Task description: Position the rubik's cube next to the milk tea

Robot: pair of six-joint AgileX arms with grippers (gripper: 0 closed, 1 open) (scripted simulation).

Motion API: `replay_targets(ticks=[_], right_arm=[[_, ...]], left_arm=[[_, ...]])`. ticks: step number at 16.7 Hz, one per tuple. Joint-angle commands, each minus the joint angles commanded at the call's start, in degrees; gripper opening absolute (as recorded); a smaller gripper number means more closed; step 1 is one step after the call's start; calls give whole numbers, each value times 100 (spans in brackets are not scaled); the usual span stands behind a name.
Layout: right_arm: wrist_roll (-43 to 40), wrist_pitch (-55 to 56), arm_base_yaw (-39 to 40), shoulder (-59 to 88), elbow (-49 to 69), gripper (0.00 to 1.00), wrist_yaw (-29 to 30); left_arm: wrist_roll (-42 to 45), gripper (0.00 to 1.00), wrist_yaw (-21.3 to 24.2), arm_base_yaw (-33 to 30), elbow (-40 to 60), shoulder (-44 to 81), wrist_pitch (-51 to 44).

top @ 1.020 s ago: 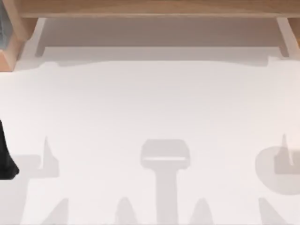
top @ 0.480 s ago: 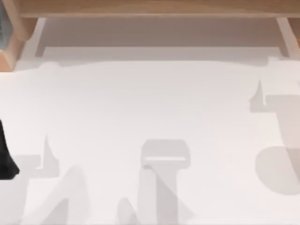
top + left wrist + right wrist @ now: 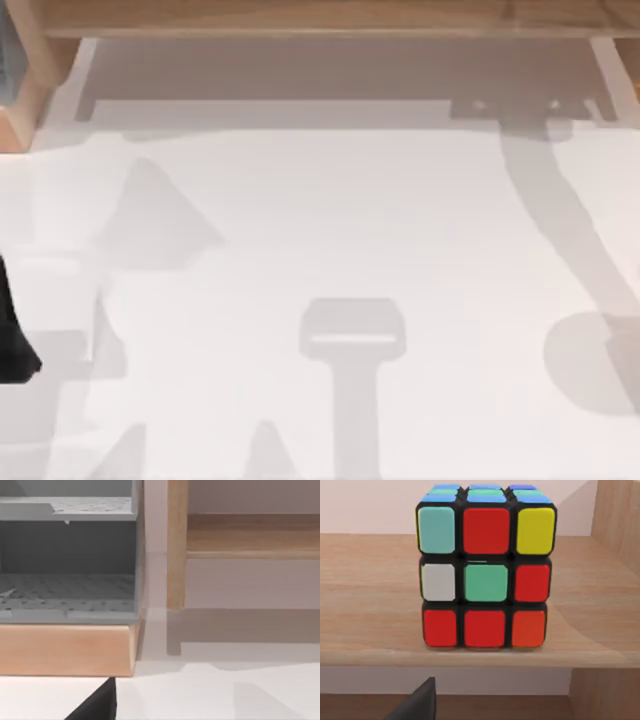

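**Rubik's cube on wooden shelf, facing your right wrist camera**

Your right wrist view has the rubik's cube (image 3: 485, 570) sitting upright on a wooden shelf (image 3: 370, 605), near its front edge, straight ahead of your right gripper and apart from it. Face toward you: top row pale teal, red, yellow; middle row white, green, red; bottom row red, red, orange. Top face shows blue stickers. Black grid lines between stickers. No brand, label or writing readable on it. A wooden upright (image 3: 615, 515) stands to one side of the cube. A dark part sits at the lower edge of that view; you cannot tell whether your right gripper is released or clenched.

Your left wrist view looks at a grey perforated rack (image 3: 67, 587) on a wooden base (image 3: 65, 647), plus a wooden post (image 3: 176, 545) and a shelf board beyond. Dark part at that view's lower edge too; left gripper state cannot be told.

Top view gives you the white desk (image 3: 330, 230) with grey arm shadows across it, a wooden shelf frame (image 3: 320, 15) along the far edge, and a dark shape (image 3: 12, 340) at the left edge. No text readable anywhere.
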Motion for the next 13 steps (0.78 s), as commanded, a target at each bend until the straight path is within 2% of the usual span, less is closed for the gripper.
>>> replay_targets(ticks=[4,13], right_arm=[[20,95,189,904,882,100,201],[22,70,160,1190,1203,100,175]], left_arm=[[0,100,0,0,0,0,0],[0,100,0,0,0,0,0]])
